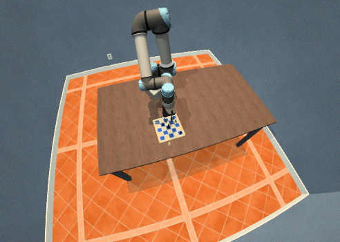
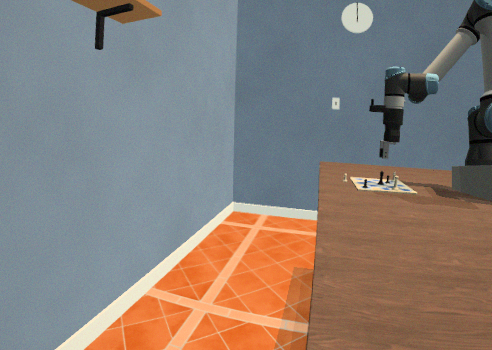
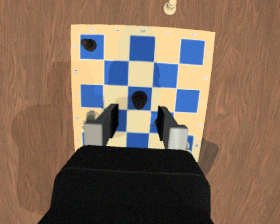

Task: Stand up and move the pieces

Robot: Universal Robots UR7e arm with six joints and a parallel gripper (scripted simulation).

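Observation:
The blue and cream chessboard (image 3: 140, 83) lies on the wooden table. A tall black piece (image 3: 139, 99) stands upright on the board's middle square; it also shows in the exterior view (image 2: 381, 178). A small white piece (image 3: 169, 7) stands upright on the table just off the board's far edge, and shows in the exterior view (image 2: 345, 177). My gripper (image 3: 137, 115) (image 2: 384, 150) is open and empty, raised above the board, with the black piece below and between the fingertips, not touching them.
A black pawn (image 3: 88, 44) stands on a corner square. A white piece (image 3: 91, 117) shows partly behind my left finger, and a white piece (image 2: 395, 181) stands at the board's near side. The arm's base (image 2: 472, 180) is behind the board.

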